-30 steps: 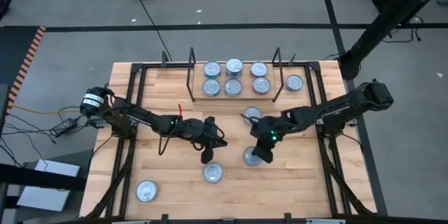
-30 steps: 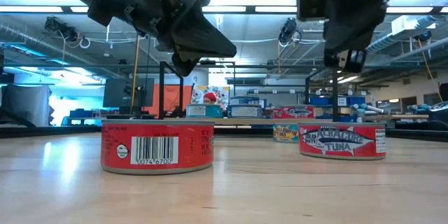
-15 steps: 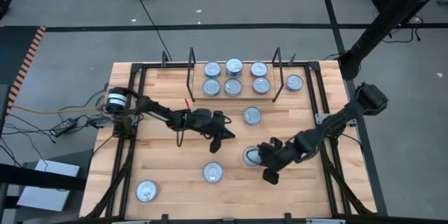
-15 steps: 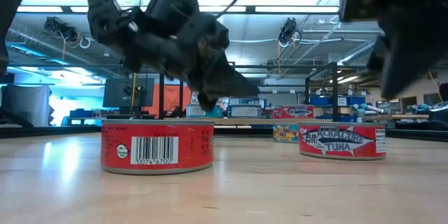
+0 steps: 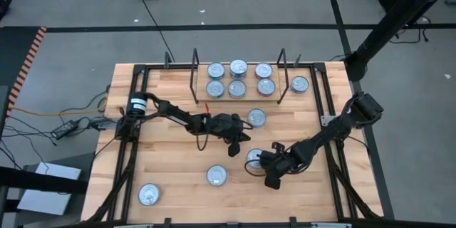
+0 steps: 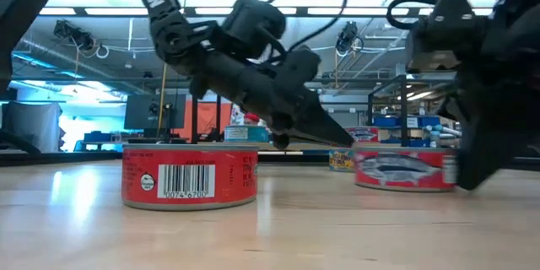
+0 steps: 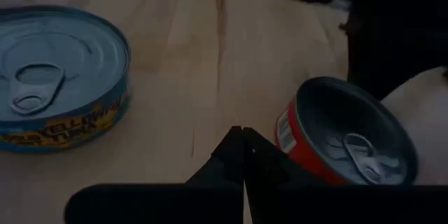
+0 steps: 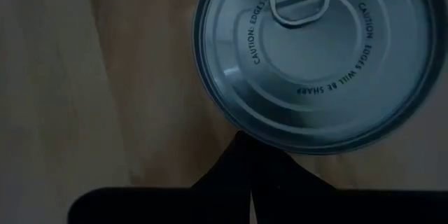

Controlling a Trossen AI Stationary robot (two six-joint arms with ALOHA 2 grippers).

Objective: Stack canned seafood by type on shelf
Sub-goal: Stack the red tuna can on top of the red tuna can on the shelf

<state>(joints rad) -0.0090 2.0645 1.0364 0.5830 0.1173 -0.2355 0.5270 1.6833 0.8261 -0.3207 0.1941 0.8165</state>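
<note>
Lying flat on the light wooden table (image 5: 157, 164), a round red-labelled tin with a silver pull-ring lid (image 5: 255, 158) sits near the middle, just before the right gripper (image 5: 268, 174), whose fingers are pressed together and hold nothing. The left gripper (image 5: 232, 146), also clenched and empty, hovers between this tin and a blue-labelled tin (image 5: 256, 117) near the shelf. Six tins (image 5: 240, 80) stand on the shelf section between two thin black wire uprights (image 5: 195, 75), one tin (image 5: 300, 84) stands outside them, and two more tins (image 5: 216, 175) (image 5: 148, 194) lie toward the front edge.
</note>
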